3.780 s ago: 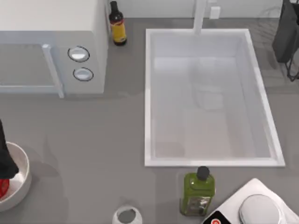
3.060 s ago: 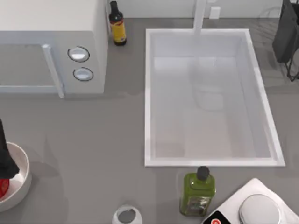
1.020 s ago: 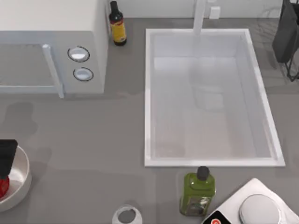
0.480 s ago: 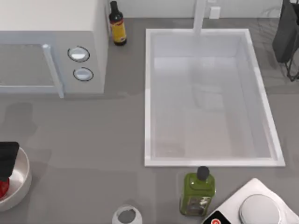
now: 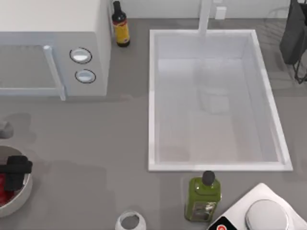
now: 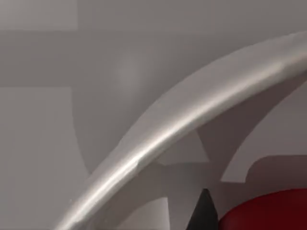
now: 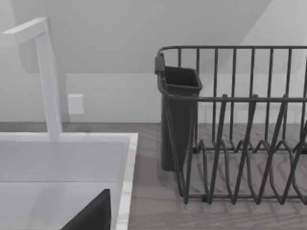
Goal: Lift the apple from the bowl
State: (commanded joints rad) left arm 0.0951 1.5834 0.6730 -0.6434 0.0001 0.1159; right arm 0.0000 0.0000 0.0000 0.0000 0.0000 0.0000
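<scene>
Near edge of the surface [image 5: 96,191], left to right: the bowl [image 5: 21,199], a small cup [image 5: 130,221], a green bottle [image 5: 203,197] and a scale [image 5: 261,213]. The left gripper [image 5: 14,175] sits low over the bowl; whether its fingers are spread or pinching cannot be told. The apple [image 5: 4,189] lies in the bowl beside the gripper; the left wrist view shows apple [image 6: 268,213] and rim [image 6: 182,129] close up. Farther back: sink [image 5: 152,96], microwave [image 5: 53,48], dark bottle [image 5: 121,25]. The right arm is parked at the far right by the dish rack [image 7: 240,124].
</scene>
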